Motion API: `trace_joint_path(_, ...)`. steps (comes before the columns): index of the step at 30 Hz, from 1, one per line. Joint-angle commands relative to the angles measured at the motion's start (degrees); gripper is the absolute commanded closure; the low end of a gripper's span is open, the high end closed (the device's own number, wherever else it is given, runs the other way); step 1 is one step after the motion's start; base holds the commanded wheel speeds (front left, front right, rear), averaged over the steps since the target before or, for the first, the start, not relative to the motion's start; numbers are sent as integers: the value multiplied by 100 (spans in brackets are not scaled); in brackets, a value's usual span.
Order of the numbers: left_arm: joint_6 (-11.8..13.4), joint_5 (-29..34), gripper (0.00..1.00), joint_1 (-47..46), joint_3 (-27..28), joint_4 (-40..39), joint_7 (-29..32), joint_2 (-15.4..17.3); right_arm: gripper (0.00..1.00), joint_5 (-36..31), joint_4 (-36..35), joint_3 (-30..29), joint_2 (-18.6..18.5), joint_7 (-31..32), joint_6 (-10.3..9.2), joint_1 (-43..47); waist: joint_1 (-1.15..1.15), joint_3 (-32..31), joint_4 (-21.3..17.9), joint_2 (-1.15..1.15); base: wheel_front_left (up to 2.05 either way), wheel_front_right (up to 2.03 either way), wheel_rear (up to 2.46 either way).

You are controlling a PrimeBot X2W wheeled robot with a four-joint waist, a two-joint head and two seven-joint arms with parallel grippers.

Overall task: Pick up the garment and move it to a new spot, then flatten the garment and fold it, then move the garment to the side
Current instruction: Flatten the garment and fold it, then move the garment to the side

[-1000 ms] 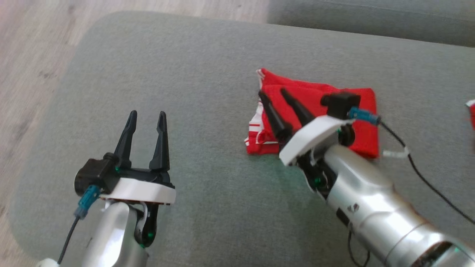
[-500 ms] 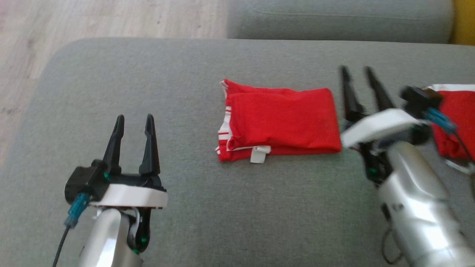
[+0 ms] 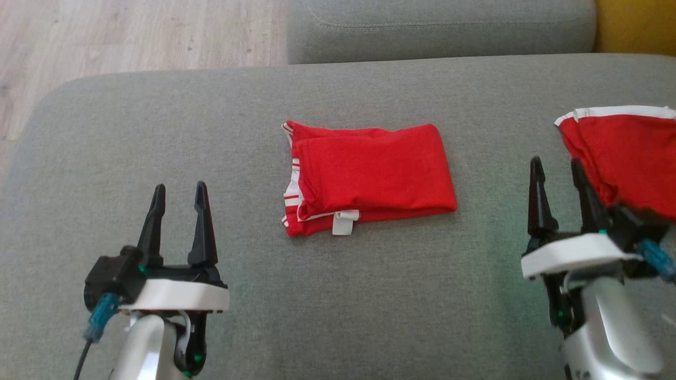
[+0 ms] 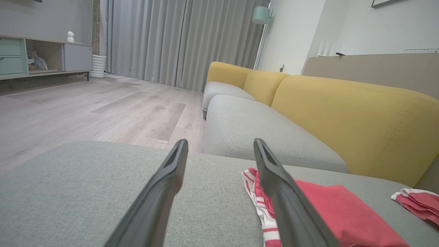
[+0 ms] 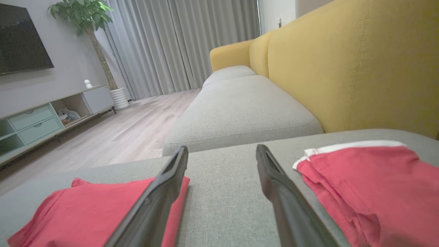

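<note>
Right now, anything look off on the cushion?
Nothing major. The folded garment lies flat on the cushion, but its white tag pokes out of the near edge and the striped layers at its left end sit uneven. A second garment lies at the right. The left gripper and right gripper are open, empty.

At three o'clock in your head view the second red garment (image 3: 628, 153) runs off the edge, its near corner behind the right gripper (image 3: 555, 163); the white label (image 3: 342, 222) on the folded garment (image 3: 369, 169) is too small to read; in the left wrist view a finger (image 4: 284, 192) of the left gripper (image 4: 221, 142) covers part of its striped end.
</note>
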Motion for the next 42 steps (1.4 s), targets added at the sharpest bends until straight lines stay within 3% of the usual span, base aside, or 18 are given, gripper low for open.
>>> trace_joint_path(1, -8, 99, 0, -78, 207, -172, -29, 39, 0, 124, -276, 137, 51, -61, -4, -20, 0, 1, -13, 0, 0, 0, 0)
trace_joint_path(12, -48, 175, 0, -19, 216, -151, -29, 14, 0, 366, -538, 200, 53, -61, -4, 319, 0, 44, -26, 0, 0, 0, 0)
trace_joint_path(25, -78, 205, 0, -229, 132, -193, -29, 4, 0, 300, -536, 202, 54, -61, -4, 126, 0, 403, 127, 0, 0, 0, 0)
trace_joint_path(35, -89, 53, 0, -559, -43, -213, -29, 2, 0, 602, 407, 610, 54, 292, -4, -818, 0, 923, 451, 0, 0, 0, 0)
trace_joint_path(42, -91, -111, 0, -724, -217, -179, -29, 2, 0, 1023, 1550, 772, 54, 787, -4, -1441, 0, 1150, 752, 0, 0, 0, 0)
